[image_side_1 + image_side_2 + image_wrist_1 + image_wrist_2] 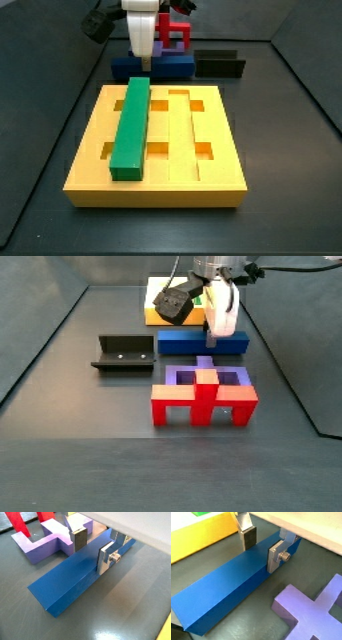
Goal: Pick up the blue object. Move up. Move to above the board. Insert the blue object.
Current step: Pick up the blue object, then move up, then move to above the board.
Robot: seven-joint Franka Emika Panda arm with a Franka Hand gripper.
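Gripper | fingers straddle blue object (apparently gripped) | floor

The gripper, sitting low over the floor at the far end of the work area, is showing two flat silver plate fingers in both wrist views, each one wearing a dark pad at its tip. A round silver screw head is standing out from the outer face of the nearer finger. A pale, smooth housing is running across the corner of both wrist views above the fingers. In both side views the gripper is appearing as a white, rounded body. Black cables are looping beside it, and a black camera module is hanging at the wrist.
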